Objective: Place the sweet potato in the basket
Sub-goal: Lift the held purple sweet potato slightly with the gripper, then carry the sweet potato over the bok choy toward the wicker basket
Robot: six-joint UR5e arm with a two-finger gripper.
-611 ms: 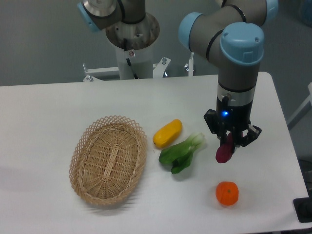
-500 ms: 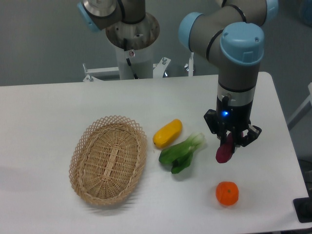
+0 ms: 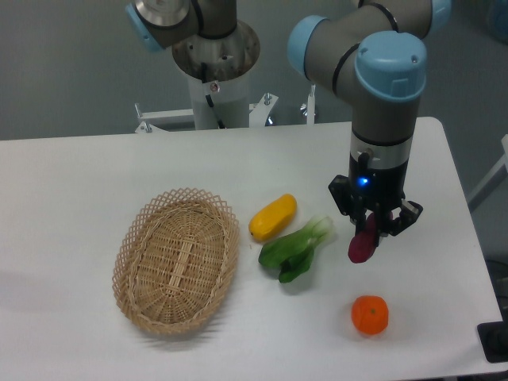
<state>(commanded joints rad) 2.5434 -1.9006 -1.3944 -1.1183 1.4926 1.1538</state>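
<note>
Claw (image 3: 370, 230) is clamped on the sweet potato (image 3: 363, 245) near the surface's right edge, pinched only by its top end, so it may pivot or slip crossing the bok choy (image 3: 295, 248) toward the basket (image 3: 176, 260).

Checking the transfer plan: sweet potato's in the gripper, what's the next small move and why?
Probably carry it left toward the basket, keeping height. The gripper is shut on the sweet potato, which hangs right of the green leafy vegetable and yellow vegetable; both lie between it and the empty basket.
</note>
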